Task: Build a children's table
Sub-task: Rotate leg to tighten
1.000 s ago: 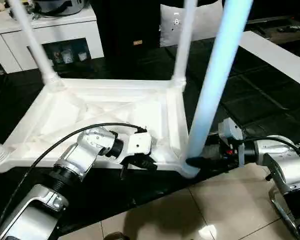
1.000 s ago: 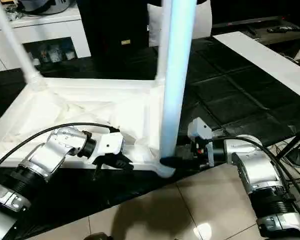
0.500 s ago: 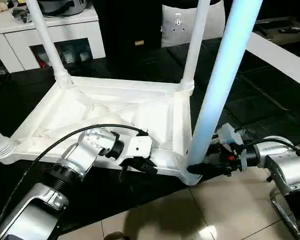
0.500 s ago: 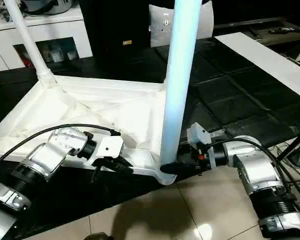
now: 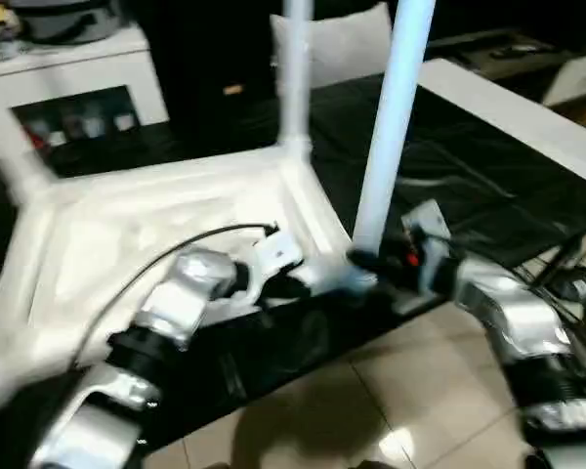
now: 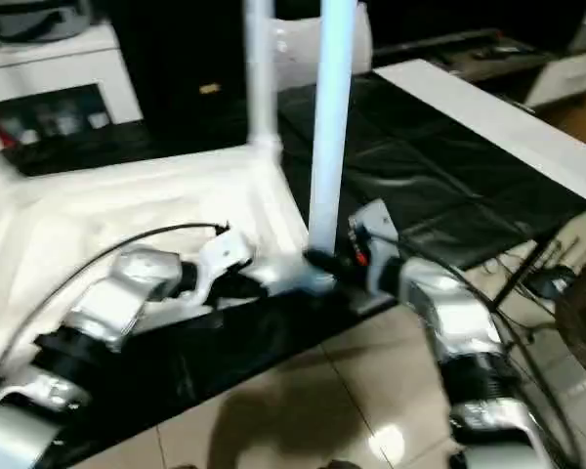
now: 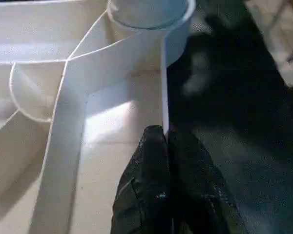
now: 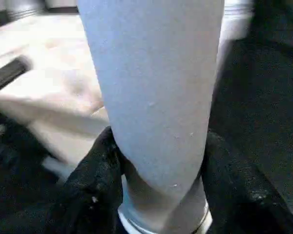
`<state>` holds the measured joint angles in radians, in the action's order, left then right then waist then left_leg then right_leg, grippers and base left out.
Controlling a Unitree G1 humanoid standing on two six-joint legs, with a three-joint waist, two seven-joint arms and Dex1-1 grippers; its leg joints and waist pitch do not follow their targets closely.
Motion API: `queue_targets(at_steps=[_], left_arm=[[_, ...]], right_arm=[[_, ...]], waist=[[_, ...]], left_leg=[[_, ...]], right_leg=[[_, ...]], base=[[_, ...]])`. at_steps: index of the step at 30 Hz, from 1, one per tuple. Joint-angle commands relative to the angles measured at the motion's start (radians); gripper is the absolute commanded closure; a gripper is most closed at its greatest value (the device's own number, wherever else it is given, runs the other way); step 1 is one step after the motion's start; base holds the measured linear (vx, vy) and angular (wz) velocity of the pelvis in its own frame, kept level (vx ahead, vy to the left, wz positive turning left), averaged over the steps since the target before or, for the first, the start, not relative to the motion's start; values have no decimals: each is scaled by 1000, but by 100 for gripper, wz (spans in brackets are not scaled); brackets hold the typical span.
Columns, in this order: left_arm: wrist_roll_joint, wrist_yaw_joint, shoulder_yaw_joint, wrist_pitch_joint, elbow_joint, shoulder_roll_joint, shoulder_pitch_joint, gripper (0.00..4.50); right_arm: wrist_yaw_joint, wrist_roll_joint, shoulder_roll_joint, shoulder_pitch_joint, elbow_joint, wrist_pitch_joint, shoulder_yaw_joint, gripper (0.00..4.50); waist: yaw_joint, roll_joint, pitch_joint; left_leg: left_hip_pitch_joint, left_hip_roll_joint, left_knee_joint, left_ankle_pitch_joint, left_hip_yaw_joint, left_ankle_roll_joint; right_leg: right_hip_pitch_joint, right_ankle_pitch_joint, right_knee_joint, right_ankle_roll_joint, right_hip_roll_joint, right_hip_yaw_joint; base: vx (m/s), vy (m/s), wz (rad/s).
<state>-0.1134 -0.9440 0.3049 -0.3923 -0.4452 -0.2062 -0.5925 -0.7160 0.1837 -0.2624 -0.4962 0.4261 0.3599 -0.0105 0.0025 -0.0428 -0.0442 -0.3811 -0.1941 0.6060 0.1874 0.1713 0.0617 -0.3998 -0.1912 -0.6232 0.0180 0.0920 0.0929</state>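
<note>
The children's table (image 5: 156, 234) is lying upside down on the black mat (image 5: 469, 166) in front of me, its ribbed underside facing up and its legs standing up out of the corner sockets. At the far left, a blurred leg (image 5: 15, 147) is rising from the far corner by the white cabinet (image 5: 78, 83).

My left gripper (image 7: 167, 146) is reaching in over the near edge of the tabletop. Its two black fingers (image 7: 146, 165) are pressed flat together with the thin upright wall of the table's rim (image 7: 164, 92) pinched between their tips, just short of the near right corner socket (image 7: 146, 14). A black cable (image 5: 190, 239) is arching over my left forearm above the ribs.

Further along, a second leg (image 5: 295, 68) is standing upright at the far right corner. Nearer me, the near right leg (image 5: 391, 117) is rising from its socket at the corner of the tabletop. My right gripper (image 8: 156, 161) is coming in from the right and holding this leg at its base, one black finger (image 8: 100, 170) on each side of the tube and both touching it, just above the socket rim. Behind that arm, a long white board (image 5: 518, 112) is lying across the mat, and pale floor tiles (image 5: 371, 401) are showing beneath both forearms.
</note>
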Motion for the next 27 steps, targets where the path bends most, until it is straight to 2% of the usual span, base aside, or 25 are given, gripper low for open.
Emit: queue_targets(at_steps=[1, 4, 5, 9, 10, 14, 19, 20, 22, 23, 24, 27], left_arm=[[28, 26, 40, -35, 49, 86, -2, 450], [18, 72, 34, -53, 43, 122, -13, 450], [14, 78, 35, -51, 41, 126, -16, 450], [-2, 76, 41, -21, 26, 101, -25, 450], [-9, 56, 45, 7, 22, 69, -23, 450], [-16, 28, 54, 44, 11, 33, -21, 450], [-19, -32, 61, 120, -26, -8, -24, 450], [-14, -83, 71, 169, -40, -34, -24, 450], [-11, -109, 77, 189, -46, -47, -24, 450], [-7, -163, 91, 237, -55, -77, -25, 450], [-2, -206, 100, 268, -59, -97, -25, 450], [7, -275, 117, 307, -59, -129, -25, 450]], right_arm=[[149, -26, 79, -53, 58, 16, -14, 257], [192, -49, 108, -67, 88, -28, -16, 257], [186, -48, 111, -68, 90, -35, -16, 202], [132, -14, 104, -54, 55, -46, 1, 166], [83, -7, 75, -36, 29, -65, -2, 166], [19, 3, 38, -17, 11, -90, -3, 123], [-76, -13, -34, 1, 11, -156, -20, 83], [-130, -11, -67, 10, 4, -177, -24, 75], [-159, -9, -83, 15, -2, -186, -27, 75], [-228, -6, -121, 30, -22, -202, -43, 75], [-279, -5, -149, 41, -34, -217, -53, 75], [-368, 6, -193, 60, -54, -244, -69, 75]], waist=[[10, 14, 66], [11, 15, 66], [15, 14, 68], [18, 10, 70], [22, 9, 70], [35, 10, 71], [47, 9, 69], [50, 9, 69], [57, 8, 70], [57, 8, 70], [62, 14, 69], [67, 12, 69]], left_leg=[[-1, -22, -63, 134, -9, -53], [1, -22, -61, 129, -6, -65], [2, -23, -61, 121, -7, -74], [3, -27, -63, 106, -8, -98], [4, -28, -62, 112, -8, -104], [6, -29, -61, 101, -6, -116], [11, -32, -64, 129, -5, -101], [11, -33, -64, 128, -5, -99], [11, -33, -65, 123, -5, -99], [11, -33, -65, 123, -5, -99], [8, -32, -63, 129, -5, -109], [8, -34, -63, 134, -4, -115]], right_leg=[[59, -235, 90, 201, 52, -43], [56, -224, 93, 207, 53, -43], [58, -206, 91, 208, 52, -43], [61, -122, 83, 230, 51, -44], [62, -103, 82, 237, 52, -44], [61, -73, 79, 244, 53, -46], [59, -99, 80, 239, 54, -47], [59, -96, 79, 239, 54, -48], [60, -87, 77, 238, 55, -49], [60, -87, 77, 238, 55, -49], [63, -85, 78, 231, 56, -49], [61, -93, 76, 233, 56, -48]], base=[[0, 0, 0], [0, 0, 0], [0, 0, 0], [0, 0, 0], [0, 0, 0], [0, 0, 0], [0, 0, 0], [0, 0, 0], [0, 0, 0], [0, 0, 0], [0, 0, 0], [0, 0, 0]])
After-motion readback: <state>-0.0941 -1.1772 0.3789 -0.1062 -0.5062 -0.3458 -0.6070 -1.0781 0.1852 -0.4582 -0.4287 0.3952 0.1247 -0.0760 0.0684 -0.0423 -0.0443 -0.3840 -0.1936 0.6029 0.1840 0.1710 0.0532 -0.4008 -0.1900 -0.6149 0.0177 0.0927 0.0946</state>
